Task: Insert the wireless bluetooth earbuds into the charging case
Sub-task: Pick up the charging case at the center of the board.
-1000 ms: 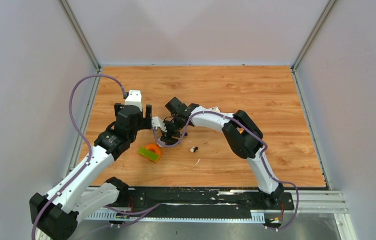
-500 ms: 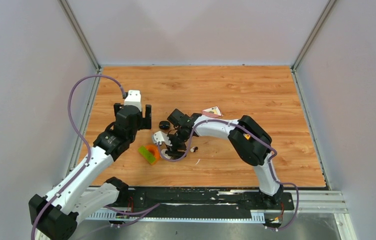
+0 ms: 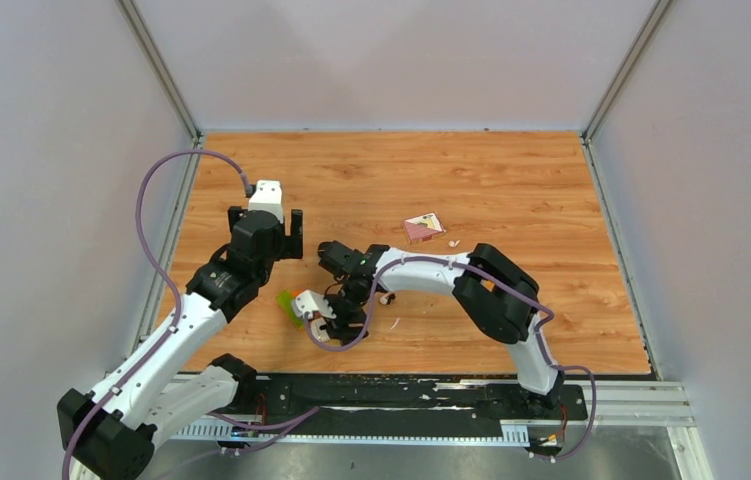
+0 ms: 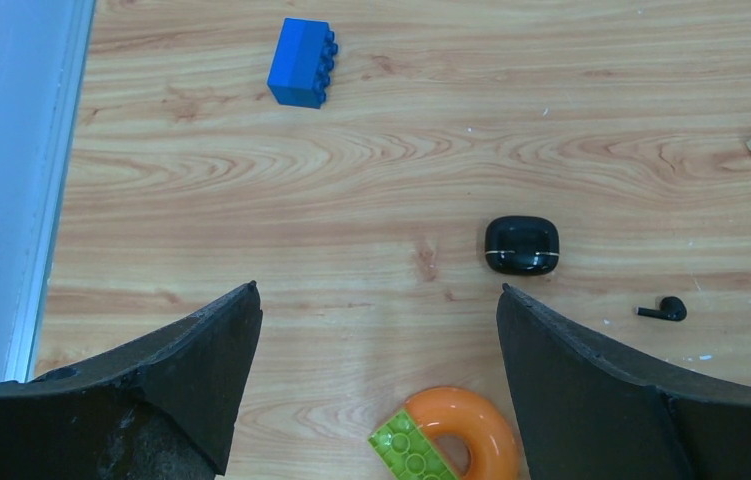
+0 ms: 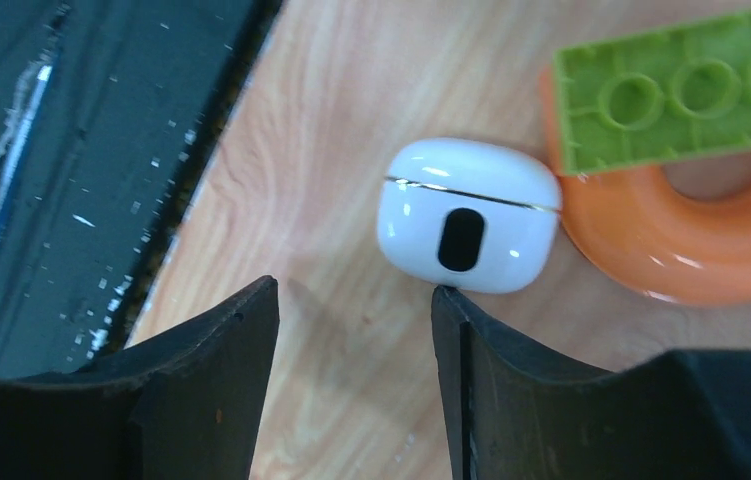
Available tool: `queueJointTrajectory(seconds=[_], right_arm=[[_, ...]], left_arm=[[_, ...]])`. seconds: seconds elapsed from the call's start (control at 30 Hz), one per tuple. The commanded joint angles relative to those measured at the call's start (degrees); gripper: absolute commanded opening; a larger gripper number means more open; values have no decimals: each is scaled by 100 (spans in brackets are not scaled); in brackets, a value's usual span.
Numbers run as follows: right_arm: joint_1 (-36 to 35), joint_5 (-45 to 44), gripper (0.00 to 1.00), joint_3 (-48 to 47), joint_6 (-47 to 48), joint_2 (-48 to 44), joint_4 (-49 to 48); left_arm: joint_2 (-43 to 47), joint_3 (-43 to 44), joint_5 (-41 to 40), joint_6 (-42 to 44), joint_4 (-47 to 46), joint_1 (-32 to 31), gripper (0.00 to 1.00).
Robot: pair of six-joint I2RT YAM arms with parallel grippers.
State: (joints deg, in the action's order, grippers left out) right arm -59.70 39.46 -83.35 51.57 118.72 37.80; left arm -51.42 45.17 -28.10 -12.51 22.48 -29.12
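Note:
A black earbud (image 4: pixel 663 311) with a short stem lies on the wood right of a shut glossy black case (image 4: pixel 521 245). By the right forearm lies a tiny dark piece with a whitish tip (image 3: pixel 385 298), the same earbud. A shut white case (image 5: pixel 468 215) rests against the orange ring (image 5: pixel 686 245); which one is the charging case I cannot tell. My right gripper (image 5: pixel 356 285) is open and empty, its right fingertip (image 5: pixel 443 293) touching the white case's near edge. It hangs low beside the ring (image 3: pixel 336 318). My left gripper (image 4: pixel 378 287) is wide open and empty above bare wood (image 3: pixel 266 238).
A green studded brick (image 5: pixel 681 95) lies across the orange ring (image 4: pixel 481 440). A blue brick (image 4: pixel 301 62) sits far left near the wall. A red card (image 3: pixel 423 227) lies mid-table. The black rail (image 5: pixel 61 170) at the near table edge is close to the right gripper.
The right arm has swung from beside the left gripper toward the near edge, uncovering the red card. The left arm has not moved.

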Motion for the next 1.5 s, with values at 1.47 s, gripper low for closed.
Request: queueJointTrajectory(seconds=[1.47], right_arm=[[-559, -33, 62, -1950, 2929, 1049, 1767]], left_arm=[[47, 122, 19, -23, -260, 320, 93]])
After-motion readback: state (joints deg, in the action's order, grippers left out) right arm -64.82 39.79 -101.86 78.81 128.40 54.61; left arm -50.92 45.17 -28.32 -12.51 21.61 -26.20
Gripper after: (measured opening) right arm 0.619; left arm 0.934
